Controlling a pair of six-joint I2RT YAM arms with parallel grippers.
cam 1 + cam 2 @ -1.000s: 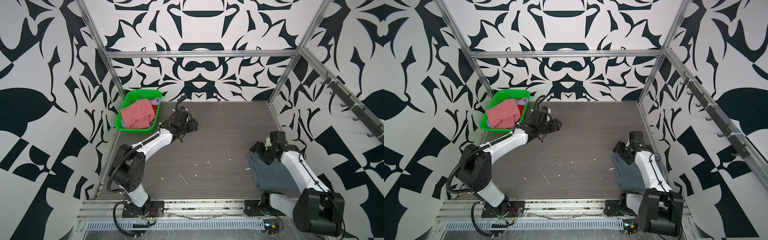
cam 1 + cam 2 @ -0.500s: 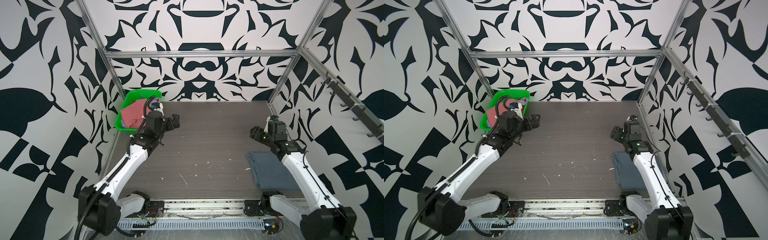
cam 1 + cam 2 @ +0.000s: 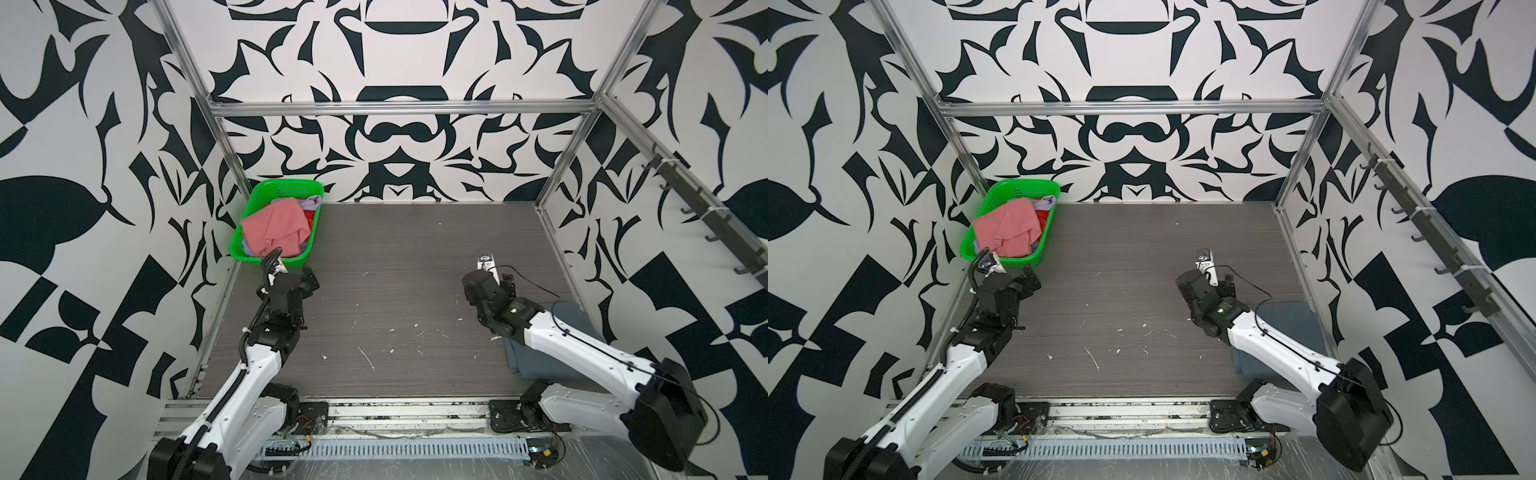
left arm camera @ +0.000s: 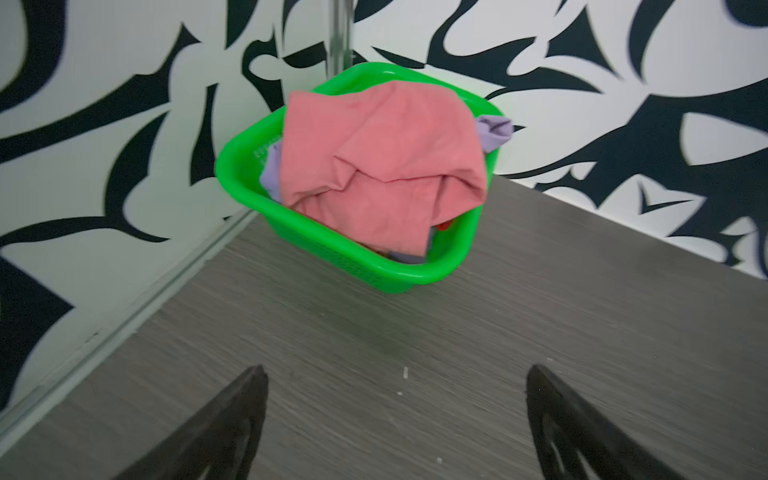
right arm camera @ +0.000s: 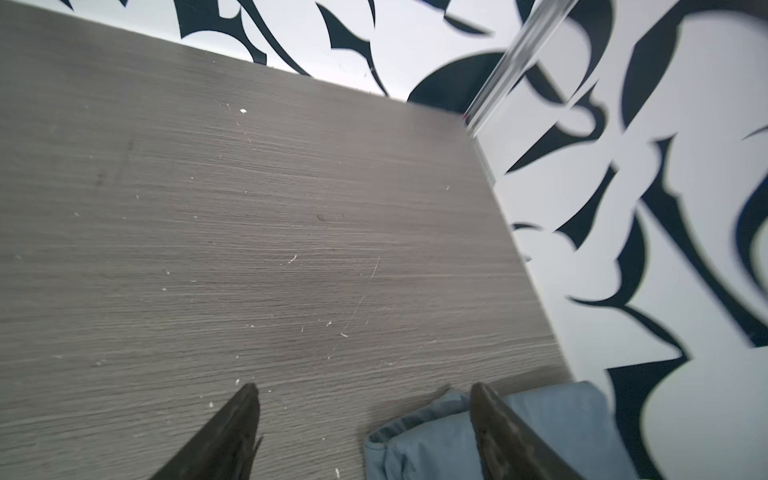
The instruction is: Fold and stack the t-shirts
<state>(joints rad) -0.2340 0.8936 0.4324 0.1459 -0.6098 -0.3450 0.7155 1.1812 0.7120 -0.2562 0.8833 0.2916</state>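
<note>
My left arm reaches forward along the left edge of the table [image 5: 208, 199], wrist raised. My left gripper [image 4: 397, 374] points at the green basket [image 4: 232, 166] in the far left corner and hangs short of it over bare board, its jaws spread wide and empty. My right arm slants in from the front right, its white forearm crossing above the blue-grey t-shirt [image 5: 436, 449]. My right gripper [image 5: 362, 388] hovers just past the cloth's edge, jaws apart with nothing between them. That shirt lies flat at the right front of the table, close to the wall, as a soft folded slab with a rolled hem showing. The basket is glossy plastic, rectangular with rounded corners and fine perforated walls. A salmon pink t-shirt [image 4: 382, 166] is heaped over its top in loose creases. A lavender t-shirt [image 4: 494, 131] pokes out beneath it at the rim, and a sliver of a red t-shirt [image 3: 309, 216] shows too (little of it can be seen). The tabletop is grey wood-grain laminate, streaked and flecked with pale scraps.
</note>
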